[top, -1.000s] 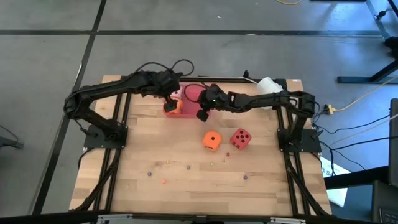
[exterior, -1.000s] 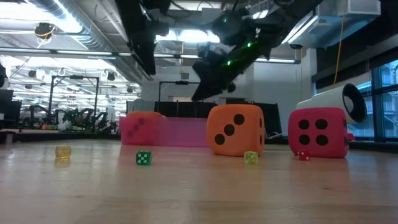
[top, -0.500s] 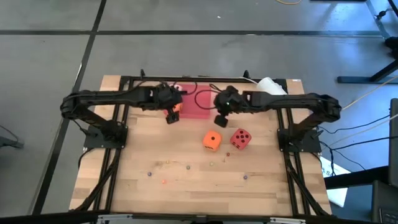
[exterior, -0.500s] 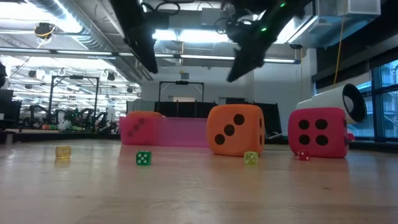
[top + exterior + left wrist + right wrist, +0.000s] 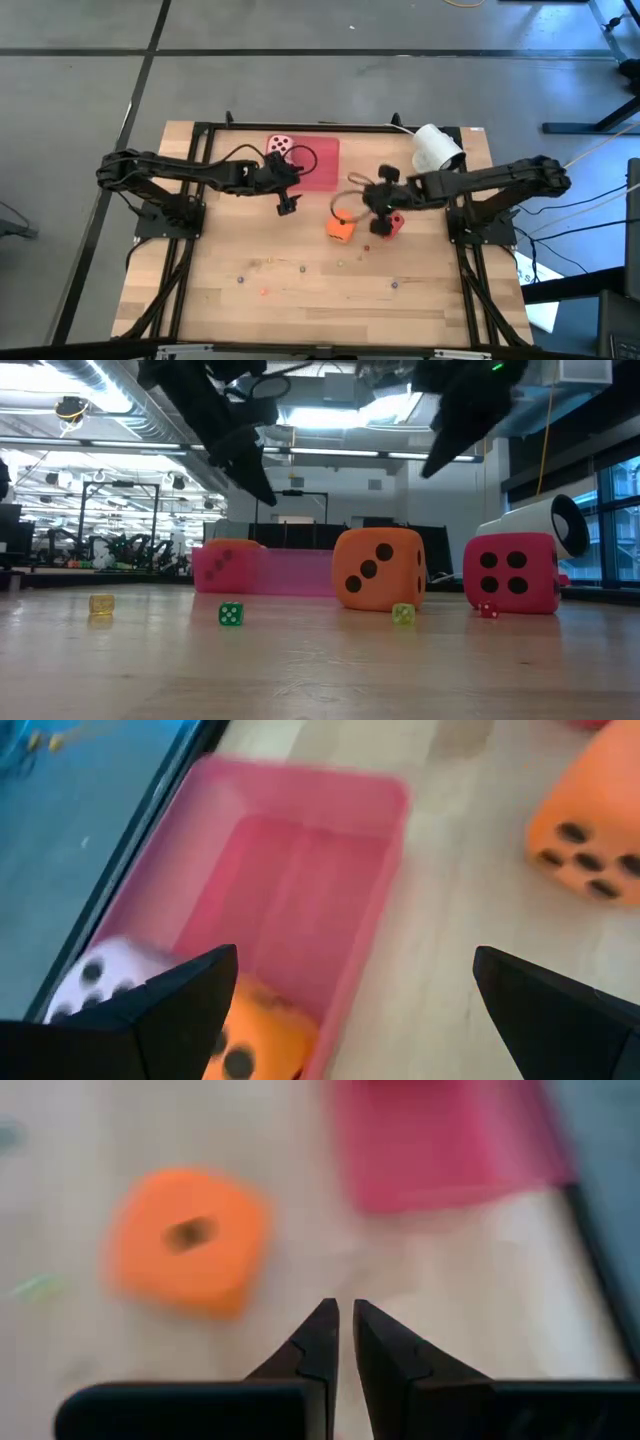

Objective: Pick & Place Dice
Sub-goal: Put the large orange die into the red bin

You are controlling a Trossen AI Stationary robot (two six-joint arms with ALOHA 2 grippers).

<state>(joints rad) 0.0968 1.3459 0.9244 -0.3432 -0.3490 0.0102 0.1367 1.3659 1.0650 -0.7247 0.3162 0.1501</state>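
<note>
The right hand (image 5: 381,208), clenched and empty, hovers by the red die (image 5: 395,223); the left hand (image 5: 287,203) hangs released.

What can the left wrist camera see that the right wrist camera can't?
Only the left wrist view shows the pink die and an orange die lying inside the red tray, seen partly behind one of the open left gripper fingers. Only the right wrist view shows the right gripper, shut and empty. Both show the tray and the other orange die on the wooden table.
</note>
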